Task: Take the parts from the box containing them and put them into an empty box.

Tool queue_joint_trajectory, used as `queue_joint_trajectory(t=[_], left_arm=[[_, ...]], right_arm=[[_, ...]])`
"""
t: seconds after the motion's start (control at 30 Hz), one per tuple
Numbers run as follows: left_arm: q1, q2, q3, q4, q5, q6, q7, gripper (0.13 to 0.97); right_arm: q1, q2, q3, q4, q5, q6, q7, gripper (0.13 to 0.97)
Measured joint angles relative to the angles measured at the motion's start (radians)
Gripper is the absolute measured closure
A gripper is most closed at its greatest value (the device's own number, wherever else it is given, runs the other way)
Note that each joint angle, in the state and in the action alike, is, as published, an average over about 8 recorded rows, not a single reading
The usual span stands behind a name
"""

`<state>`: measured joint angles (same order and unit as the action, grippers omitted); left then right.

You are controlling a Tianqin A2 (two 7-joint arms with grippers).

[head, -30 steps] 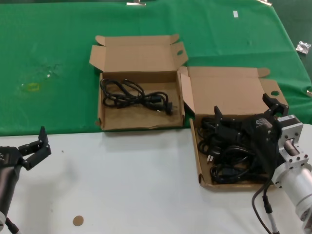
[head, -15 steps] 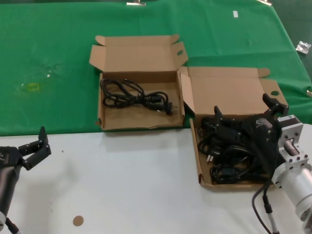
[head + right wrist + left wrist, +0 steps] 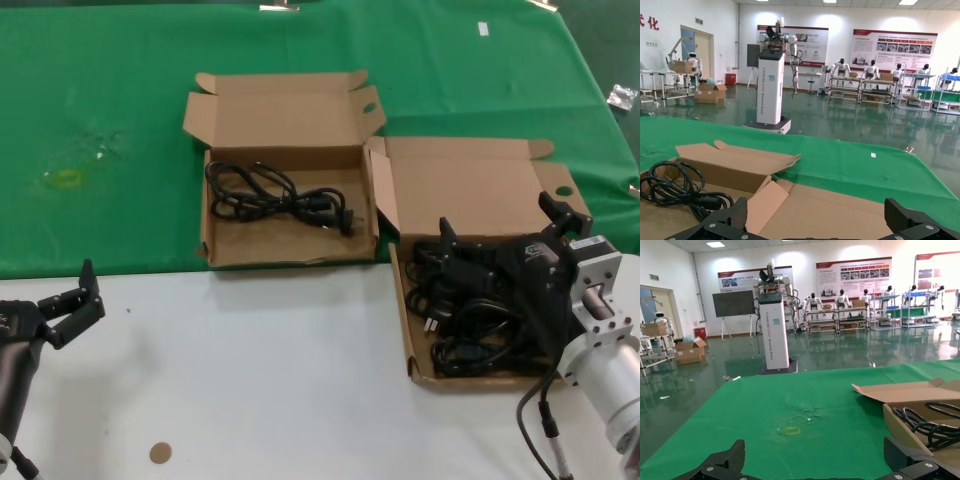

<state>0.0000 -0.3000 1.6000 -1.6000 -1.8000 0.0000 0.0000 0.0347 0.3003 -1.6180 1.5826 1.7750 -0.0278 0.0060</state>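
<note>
Mid-transfer by the look of it: right gripper (image 3: 505, 235) spread wide over the power cords (image 3: 470, 315) heaped in the near-right box (image 3: 404, 300), left gripper (image 3: 75, 300) parked agape near left; next, lower and clamp one bundle, then carry to the far-left box (image 3: 208, 215), already holding one cord (image 3: 280, 198).

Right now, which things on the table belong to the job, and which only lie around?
Job: right box, full of black cords; left box, holding one cord; right end effector, open above the pile.

Lying about: brown disc; yellow mark; white tag.
</note>
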Motion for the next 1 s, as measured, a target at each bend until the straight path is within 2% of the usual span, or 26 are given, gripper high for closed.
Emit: queue_joint_trajectory(t=[1.0], left_arm=[[0.0,0.0,0.0,0.0,0.0,0.0,0.0,0.132]], right_arm=[[0.0,0.0,0.0,0.0,0.0,0.0,0.0,0.129]])
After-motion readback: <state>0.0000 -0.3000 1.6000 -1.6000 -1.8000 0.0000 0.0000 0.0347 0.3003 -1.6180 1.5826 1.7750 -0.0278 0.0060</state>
